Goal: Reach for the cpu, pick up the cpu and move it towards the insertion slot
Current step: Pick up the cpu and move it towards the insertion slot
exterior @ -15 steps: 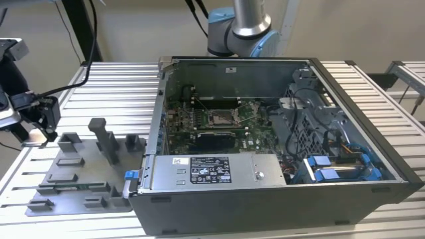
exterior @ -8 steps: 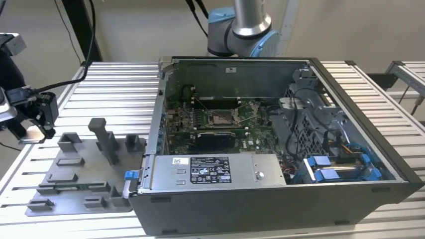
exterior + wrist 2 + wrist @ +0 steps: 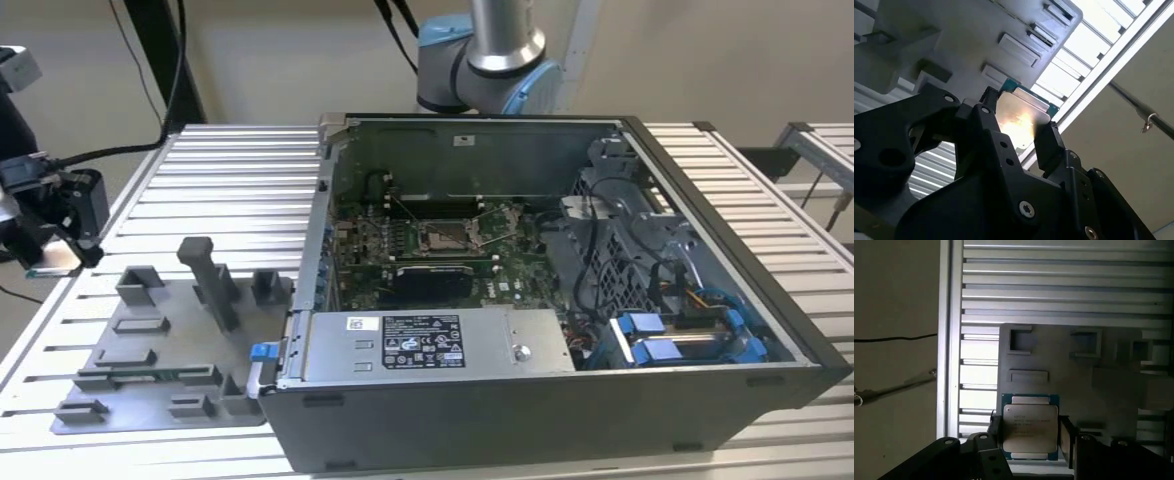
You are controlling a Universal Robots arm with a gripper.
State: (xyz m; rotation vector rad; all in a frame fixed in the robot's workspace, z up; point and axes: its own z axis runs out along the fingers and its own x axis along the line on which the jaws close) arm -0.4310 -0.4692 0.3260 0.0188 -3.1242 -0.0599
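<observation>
The cpu [image 3: 1030, 427], a thin square chip with a pale silver face and green edge, is clamped between two black fingers [image 3: 995, 431] in both wrist views; its face glints [image 3: 1021, 122]. In the exterior view my gripper [image 3: 54, 235] hangs over the table's edge at the exterior view's left, shut on the cpu [image 3: 51, 266], which is lifted off the grey fixture. The insertion slot [image 3: 447, 238], a shiny metal frame with a dark centre, lies on the green board inside the open computer case, far toward the exterior view's right of my gripper.
A grey fixture plate [image 3: 174, 350] with upright blocks lies between my gripper and the case. The open computer case [image 3: 561, 400] has tall walls, a drive cage and cables inside. The arm's base [image 3: 481, 60] stands behind it. The slatted metal table [image 3: 227, 170] carries everything.
</observation>
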